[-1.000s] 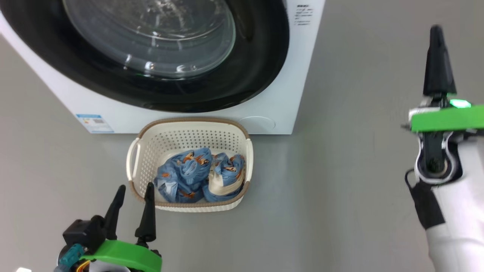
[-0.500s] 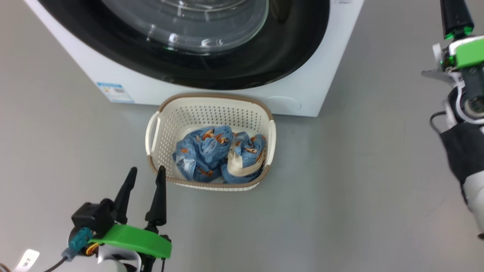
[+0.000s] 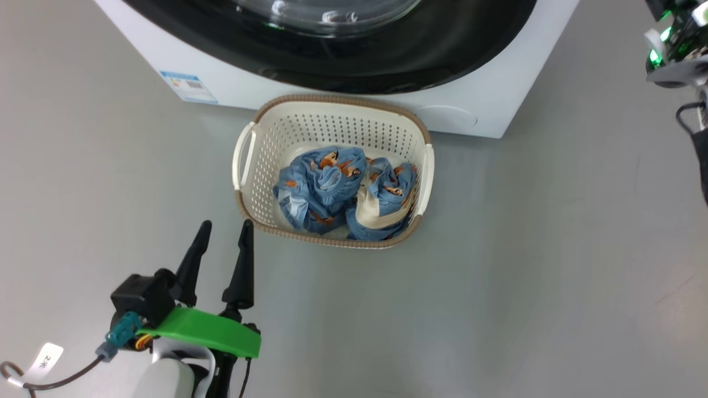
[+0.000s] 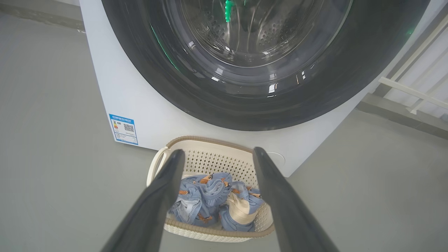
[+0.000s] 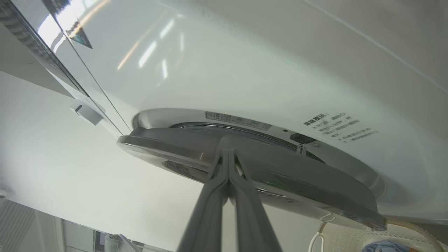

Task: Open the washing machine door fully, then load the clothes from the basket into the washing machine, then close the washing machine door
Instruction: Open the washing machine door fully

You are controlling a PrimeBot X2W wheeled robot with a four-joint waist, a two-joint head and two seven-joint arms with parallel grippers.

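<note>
Both tools empty: right tool (image 5: 227,152) shut at washing machine door (image 5: 297,178) edge, left tool (image 3: 225,226) spread at eight o'clock of basket (image 3: 332,102); opening step wants an outward pull.

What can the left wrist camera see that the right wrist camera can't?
From the left wrist, not the right: the open left hand, the blue label and the steel drum inside. From the right wrist, not the left: the shut right hand at the edge of the door, and black printed writing. Both: the white washing machine, its door, the basket and the blue clothes.
</note>
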